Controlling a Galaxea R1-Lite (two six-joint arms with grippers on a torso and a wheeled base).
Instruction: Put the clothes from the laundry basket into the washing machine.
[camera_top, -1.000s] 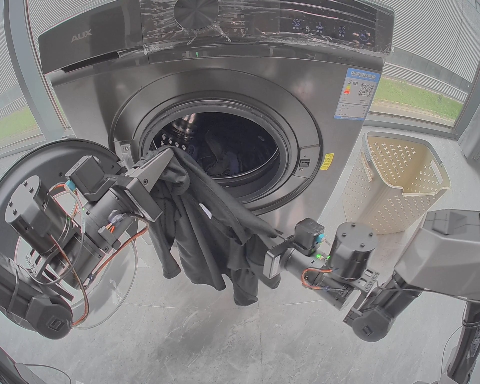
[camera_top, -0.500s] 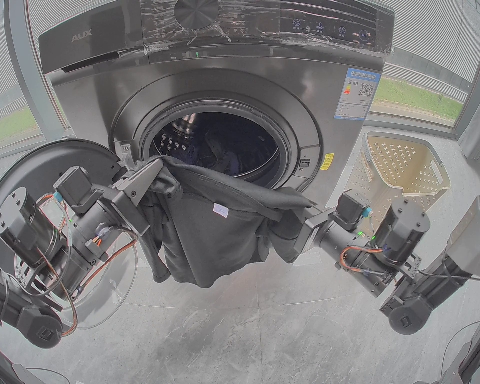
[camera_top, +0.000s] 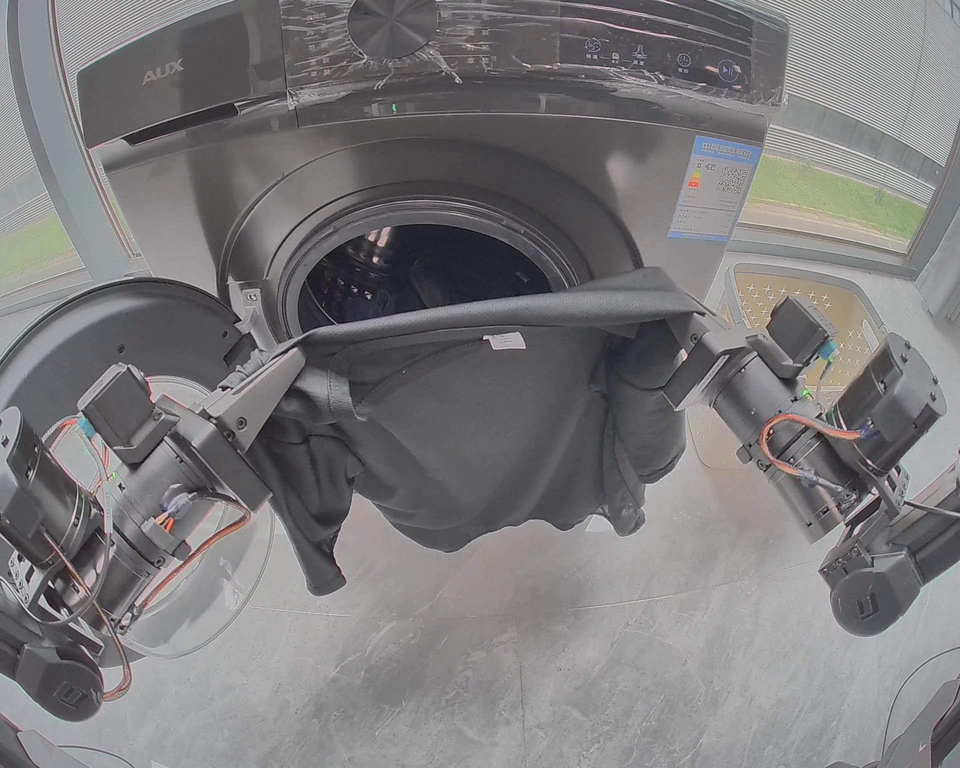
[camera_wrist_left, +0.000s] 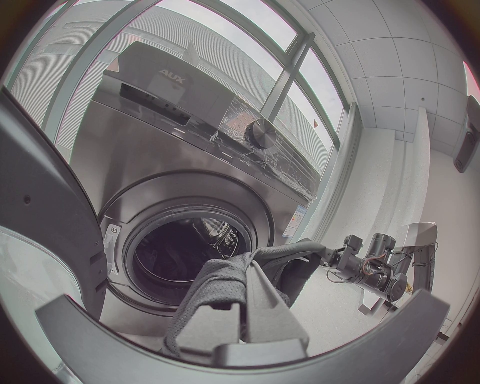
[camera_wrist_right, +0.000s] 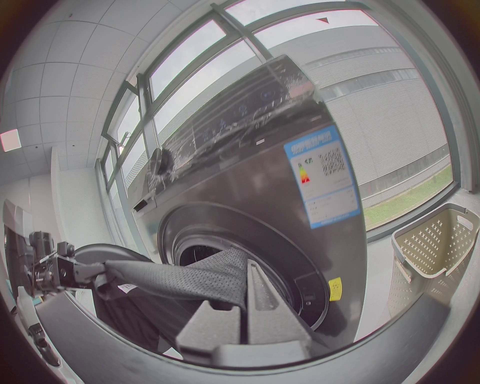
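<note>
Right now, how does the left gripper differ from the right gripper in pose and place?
The left gripper is lower, beside the open door; the right gripper is higher, before the laundry basket. The cloth hangs lowest near the left gripper, less far near the right gripper. Both are shut on one dark garment, spread before the drum opening.

Site: laundry test corner in a glazed, office-type building, more demo room than home.

Front-loading washing machine (camera_top: 620, 180) stands on a grey stone-look floor (camera_top: 500, 680), backed by tall framed windows (camera_wrist_left: 320, 65). Its control panel is wrapped in clear plastic film (camera_top: 520, 50), with an energy label (camera_top: 714, 187) on the front. A cream perforated laundry basket (camera_wrist_right: 406, 290) sits near it. Overhead are white grid ceiling tiles (camera_wrist_left: 400, 60) and plain white walls. Outside is a grass strip (camera_top: 840, 195) and a grey ribbed facade (camera_wrist_right: 390, 115).
</note>
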